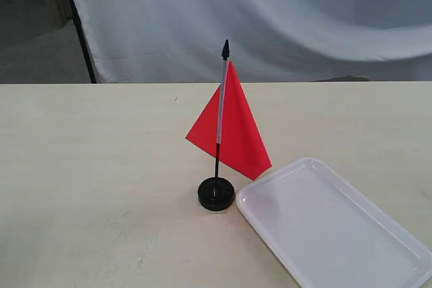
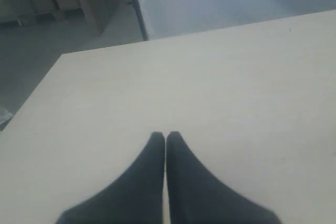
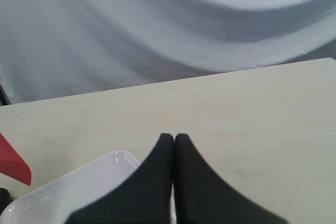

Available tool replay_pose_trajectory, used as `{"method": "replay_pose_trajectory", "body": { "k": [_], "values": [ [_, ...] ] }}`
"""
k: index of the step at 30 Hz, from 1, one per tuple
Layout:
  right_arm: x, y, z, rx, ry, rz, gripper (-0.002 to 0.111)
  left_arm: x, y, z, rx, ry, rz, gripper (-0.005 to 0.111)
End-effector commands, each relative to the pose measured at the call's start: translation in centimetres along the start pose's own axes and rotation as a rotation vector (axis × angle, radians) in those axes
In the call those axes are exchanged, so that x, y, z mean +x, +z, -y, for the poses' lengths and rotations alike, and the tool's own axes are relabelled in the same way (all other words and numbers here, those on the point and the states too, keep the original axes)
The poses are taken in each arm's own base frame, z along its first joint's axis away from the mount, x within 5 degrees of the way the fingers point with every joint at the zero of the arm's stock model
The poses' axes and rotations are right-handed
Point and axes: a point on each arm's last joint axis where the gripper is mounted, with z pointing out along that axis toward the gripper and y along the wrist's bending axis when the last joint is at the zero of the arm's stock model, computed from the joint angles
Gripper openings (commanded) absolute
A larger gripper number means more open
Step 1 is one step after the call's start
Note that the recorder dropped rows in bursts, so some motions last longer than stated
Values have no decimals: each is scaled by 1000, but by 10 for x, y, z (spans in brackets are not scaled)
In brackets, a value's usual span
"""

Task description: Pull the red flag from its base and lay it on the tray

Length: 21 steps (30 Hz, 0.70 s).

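Note:
The red flag [image 1: 233,126] stands upright on its black-and-white pole in the round black base [image 1: 216,194], mid-table in the exterior view. The white tray [image 1: 337,227] lies just right of the base, empty. Neither arm shows in the exterior view. In the left wrist view my left gripper [image 2: 165,136] is shut over bare tabletop with nothing held. In the right wrist view my right gripper [image 3: 174,137] is shut and empty above a corner of the tray [image 3: 79,184]; a corner of the red flag [image 3: 13,163] shows at the picture's edge.
The pale wooden table [image 1: 88,166] ends at a far edge in front of a hanging grey-white cloth [image 1: 270,18]. A table corner [image 2: 62,55] and the floor beyond it appear in the left wrist view.

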Motion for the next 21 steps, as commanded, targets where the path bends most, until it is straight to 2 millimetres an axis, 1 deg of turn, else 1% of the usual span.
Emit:
{"method": "replay_pose_trajectory", "body": {
  "k": [1,14,17,21],
  "values": [
    [-1,0,0,1,-9,12,1,0,0,0,0,-9,0,1],
    [-1,0,0,1,-9,17,1,0,0,0,0,-9,0,1],
    [-10,-1,0,-3,-9,116,1,0,0,0,0,-9,0,1],
    [-33,-7,-1,-14,-9,374,1,0,0,0,0,-9,0,1]
  ]
}}
